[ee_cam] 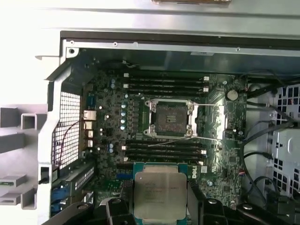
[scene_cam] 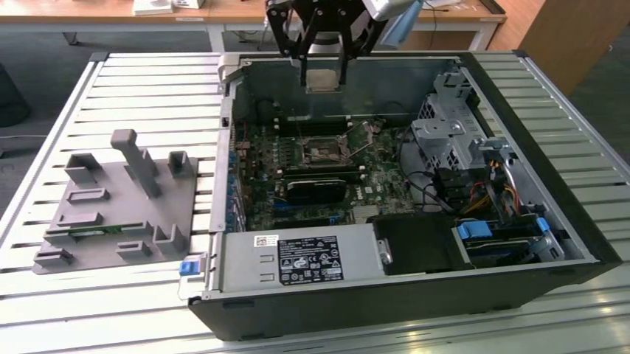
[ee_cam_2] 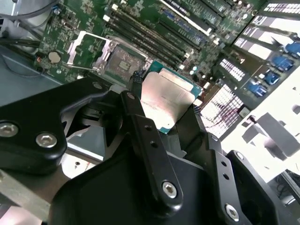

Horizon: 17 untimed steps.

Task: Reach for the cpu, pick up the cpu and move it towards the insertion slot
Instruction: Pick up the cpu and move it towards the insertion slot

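Clamped by its edges in my tool [ee_cam_2: 164, 110], the cpu [ee_cam: 159, 196], light, stiff and fragile underneath, hangs above the motherboard, short of the insertion slot [ee_cam: 171, 118]

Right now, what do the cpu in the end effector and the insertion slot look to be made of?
The cpu: a dull brushed-metal top plate, silvery with a soft sheen, on a thin teal-green board edge, probably laminate. The insertion slot: a shiny silvery frame, likely stamped metal, around a dark matte centre that looks plastic. The end effector holding the cpu looks like black matte metal or plastic.
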Each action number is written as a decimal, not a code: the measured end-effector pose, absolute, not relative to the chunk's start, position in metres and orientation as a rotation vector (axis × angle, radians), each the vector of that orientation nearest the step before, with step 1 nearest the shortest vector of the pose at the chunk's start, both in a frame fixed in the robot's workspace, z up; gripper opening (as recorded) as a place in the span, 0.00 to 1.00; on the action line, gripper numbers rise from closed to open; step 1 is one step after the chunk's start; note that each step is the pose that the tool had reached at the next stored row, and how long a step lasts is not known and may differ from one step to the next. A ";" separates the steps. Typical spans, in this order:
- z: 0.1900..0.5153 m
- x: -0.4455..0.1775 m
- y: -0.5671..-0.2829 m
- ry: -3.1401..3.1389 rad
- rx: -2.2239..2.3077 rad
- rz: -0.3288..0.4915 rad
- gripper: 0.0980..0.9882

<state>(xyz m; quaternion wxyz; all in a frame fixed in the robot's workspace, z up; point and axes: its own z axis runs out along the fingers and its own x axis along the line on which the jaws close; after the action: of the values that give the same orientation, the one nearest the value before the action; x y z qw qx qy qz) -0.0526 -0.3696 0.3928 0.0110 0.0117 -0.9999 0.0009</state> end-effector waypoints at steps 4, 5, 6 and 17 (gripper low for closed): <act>0.392 -0.052 -0.363 -3.122 0.039 -0.011 0.50; 0.392 -0.052 -0.362 -3.123 0.040 -0.020 0.50; 0.391 -0.052 -0.361 -3.125 0.041 -0.029 0.50; 0.385 -0.050 -0.337 -3.137 0.043 -0.067 0.50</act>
<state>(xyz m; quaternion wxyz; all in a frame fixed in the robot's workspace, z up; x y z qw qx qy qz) -0.0495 -0.3370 0.3852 0.0019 0.0138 -0.9997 -0.0213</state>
